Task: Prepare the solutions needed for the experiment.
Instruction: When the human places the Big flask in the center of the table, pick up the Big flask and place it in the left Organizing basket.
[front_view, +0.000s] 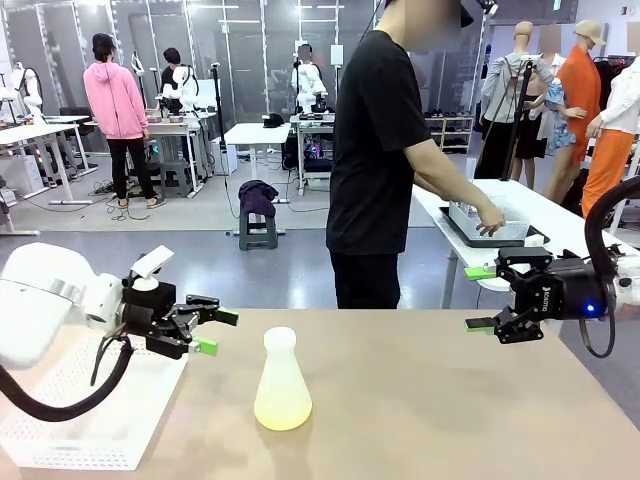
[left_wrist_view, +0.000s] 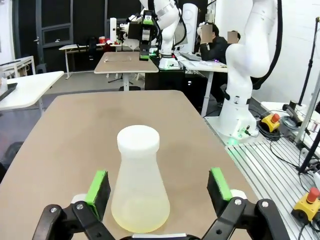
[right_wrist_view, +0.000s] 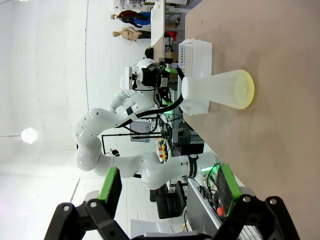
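Observation:
A frosted conical flask stands upright on the brown table, near its front middle. A shallow layer of pale yellow-green solution lies in its bottom. My left gripper hovers open just left of the flask, fingers pointing at it. In the left wrist view the flask and its solution stand just ahead of the open left gripper, which touches nothing. My right gripper hangs open and empty above the table's right edge, well clear of the flask. The right wrist view shows the right gripper open and the flask far ahead.
A white perforated basket sits on the table under my left arm. The person stands beyond the far edge, turned away, with a hand in a grey tray on a white side table.

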